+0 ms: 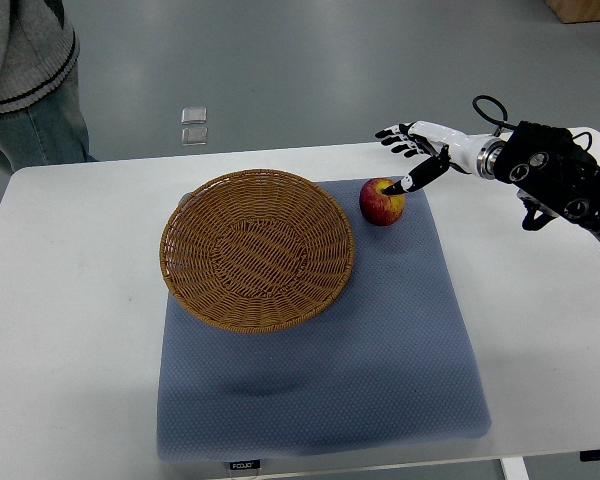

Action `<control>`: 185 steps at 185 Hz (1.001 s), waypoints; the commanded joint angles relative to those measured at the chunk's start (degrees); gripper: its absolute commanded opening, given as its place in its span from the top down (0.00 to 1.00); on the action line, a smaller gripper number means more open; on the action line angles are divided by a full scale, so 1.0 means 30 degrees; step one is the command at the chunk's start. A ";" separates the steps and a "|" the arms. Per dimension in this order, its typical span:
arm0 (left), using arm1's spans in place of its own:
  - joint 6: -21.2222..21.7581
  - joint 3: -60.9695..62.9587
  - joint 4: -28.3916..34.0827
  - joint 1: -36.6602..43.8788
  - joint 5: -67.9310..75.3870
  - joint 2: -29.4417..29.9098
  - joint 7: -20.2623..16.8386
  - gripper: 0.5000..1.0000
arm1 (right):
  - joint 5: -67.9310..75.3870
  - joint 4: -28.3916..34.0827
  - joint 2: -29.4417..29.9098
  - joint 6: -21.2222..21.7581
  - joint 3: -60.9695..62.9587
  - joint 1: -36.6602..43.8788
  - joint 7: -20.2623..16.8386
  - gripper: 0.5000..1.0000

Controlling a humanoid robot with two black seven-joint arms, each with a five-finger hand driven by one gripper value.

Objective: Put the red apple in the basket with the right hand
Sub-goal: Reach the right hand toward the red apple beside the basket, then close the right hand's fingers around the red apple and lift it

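A red apple [381, 202] with a yellow patch sits on the blue mat [380, 340], just right of the wicker basket [257, 248]. The basket is round, brown and empty. My right hand [412, 152] comes in from the right edge and hovers just above and to the right of the apple. Its fingers are spread, and the thumb tip is over the apple's top. It holds nothing. My left arm is out of view.
The mat lies on a white table [70, 300]. A person in a grey sweater and jeans [30, 80] stands at the table's far left corner. Two small clear objects [194, 125] lie on the floor beyond the table.
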 commanded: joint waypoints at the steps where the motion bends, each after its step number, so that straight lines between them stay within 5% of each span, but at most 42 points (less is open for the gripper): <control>1: -0.0005 0.0002 0.0028 -0.0006 -0.0020 0.0000 0.0022 0.00 | -0.0050 0.0013 0.0150 0.0023 -0.1328 0.0612 0.0259 0.17; 108: -0.0005 0.0002 0.0028 -0.0006 -0.0020 0.0000 0.0022 0.00 | -0.3331 -0.0017 0.1000 0.0492 -0.3144 0.1081 0.1050 0.17; 185: -0.0005 0.0002 0.0028 -0.0006 -0.0020 0.0000 -0.0008 0.00 | -0.3771 -0.1423 0.2406 -0.1676 -0.5839 0.1139 0.0963 0.19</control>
